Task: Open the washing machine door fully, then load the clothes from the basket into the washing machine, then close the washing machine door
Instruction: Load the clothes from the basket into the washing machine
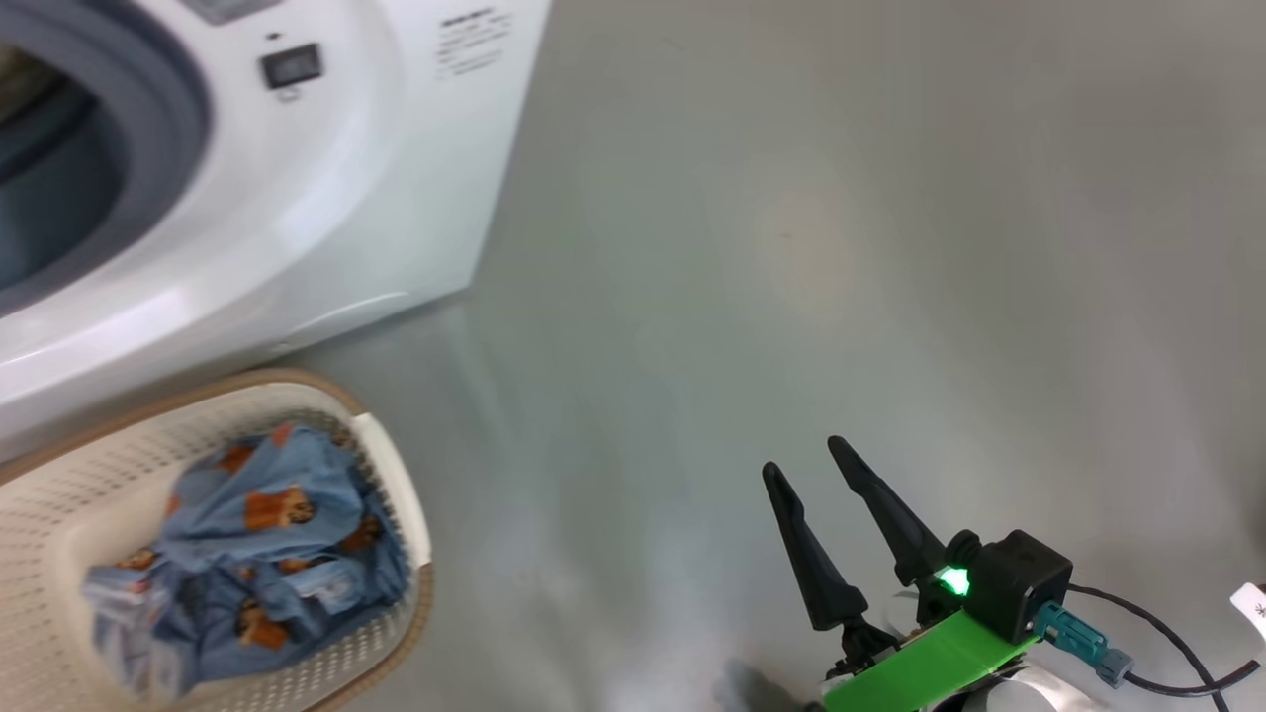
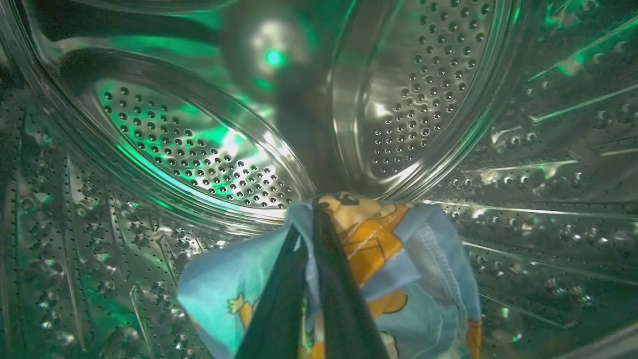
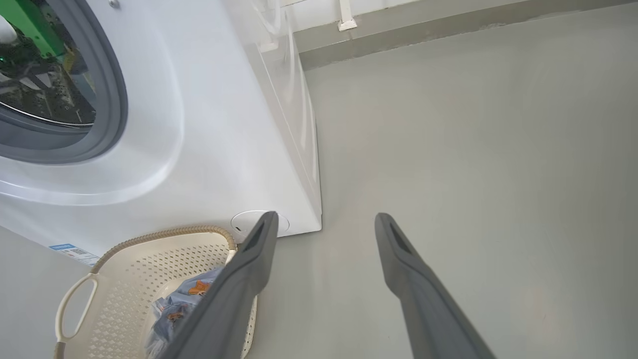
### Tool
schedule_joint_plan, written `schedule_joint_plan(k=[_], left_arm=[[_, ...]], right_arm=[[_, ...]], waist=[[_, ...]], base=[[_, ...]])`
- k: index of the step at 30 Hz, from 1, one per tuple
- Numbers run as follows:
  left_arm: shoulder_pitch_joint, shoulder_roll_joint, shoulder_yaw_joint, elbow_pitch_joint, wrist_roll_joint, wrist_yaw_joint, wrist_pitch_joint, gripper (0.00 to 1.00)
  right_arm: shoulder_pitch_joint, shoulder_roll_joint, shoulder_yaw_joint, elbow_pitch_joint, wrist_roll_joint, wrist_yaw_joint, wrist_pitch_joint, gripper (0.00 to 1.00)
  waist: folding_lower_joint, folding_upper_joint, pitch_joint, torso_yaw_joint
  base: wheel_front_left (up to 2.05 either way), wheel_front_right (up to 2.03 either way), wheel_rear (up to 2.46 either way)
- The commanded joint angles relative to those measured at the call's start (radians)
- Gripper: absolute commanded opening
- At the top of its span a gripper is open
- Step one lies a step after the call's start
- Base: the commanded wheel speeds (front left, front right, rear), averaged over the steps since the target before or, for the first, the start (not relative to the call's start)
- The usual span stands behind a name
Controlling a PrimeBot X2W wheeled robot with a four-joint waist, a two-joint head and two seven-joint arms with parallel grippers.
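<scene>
My left gripper (image 2: 311,212) is inside the perforated steel drum (image 2: 199,159) of the washing machine (image 1: 326,218), shut on a piece of the clothes (image 2: 379,259), light blue fabric with orange bear prints that hangs around its fingers. More of the clothes (image 1: 257,554) lie bundled in the cream basket (image 1: 391,465) on the floor in front of the machine. The basket (image 3: 124,264) and the machine's grey gasket (image 3: 112,99) also show in the right wrist view. My right gripper (image 1: 806,457) hovers open and empty over the floor, right of the basket. The washing machine door is out of view.
Bare grey floor (image 1: 841,247) spreads to the right of the machine. A wall base (image 3: 448,25) runs along the far side. A black cable (image 1: 1167,633) trails from my right wrist.
</scene>
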Motion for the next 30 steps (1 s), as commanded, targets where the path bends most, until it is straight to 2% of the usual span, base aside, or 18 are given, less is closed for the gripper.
schedule_joint_plan(k=[1,10,16,18,19,20,25,30], left_arm=[[-0.024,0.052,0.013,-0.010,0.009,0.009,-0.010,0.00],[-0.106,0.136,-0.021,0.138,0.047,0.020,0.049,0.00],[-0.123,0.125,-0.049,0.215,0.052,-0.009,0.131,0.00],[-0.127,0.119,-0.055,0.224,0.052,-0.010,0.139,0.46],[-0.128,0.114,-0.057,0.227,0.051,-0.009,0.139,0.91],[-0.128,0.107,-0.058,0.230,0.049,-0.005,0.137,1.00],[-0.113,0.076,-0.054,0.237,0.035,0.020,0.099,1.00],[-0.059,0.020,-0.039,0.247,0.003,0.045,0.050,1.00]], right_arm=[[0.008,-0.005,0.027,-0.024,0.023,0.003,-0.005,1.00],[0.022,-0.005,0.058,-0.029,0.045,0.003,-0.005,1.00],[0.023,-0.005,0.047,-0.023,0.039,0.003,-0.005,1.00],[0.019,-0.005,0.045,-0.022,0.037,0.003,-0.005,1.00],[0.016,-0.005,0.044,-0.021,0.036,0.003,-0.005,1.00],[0.014,-0.005,0.043,-0.022,0.036,0.003,-0.005,1.00],[0.007,-0.005,0.036,-0.019,0.031,0.003,-0.005,1.00],[0.000,-0.005,0.026,-0.008,0.016,0.003,-0.005,1.00]], waist=[[0.0000,0.0000,0.057,-0.062],[0.0000,0.0000,0.071,-0.110],[0.0000,0.0000,0.060,-0.097],[0.0000,0.0000,0.053,-0.087],[0.0000,0.0000,0.048,-0.081],[0.0000,0.0000,0.044,-0.074],[0.0000,0.0000,0.017,-0.045],[0.0000,0.0000,-0.036,-0.002]], base=[[0.00,0.00,0.00],[0.00,0.00,0.00],[0.00,0.00,0.00],[0.00,0.00,0.00],[0.00,0.00,0.00],[0.00,0.00,0.00],[0.00,0.00,0.00],[0.00,0.00,0.00]])
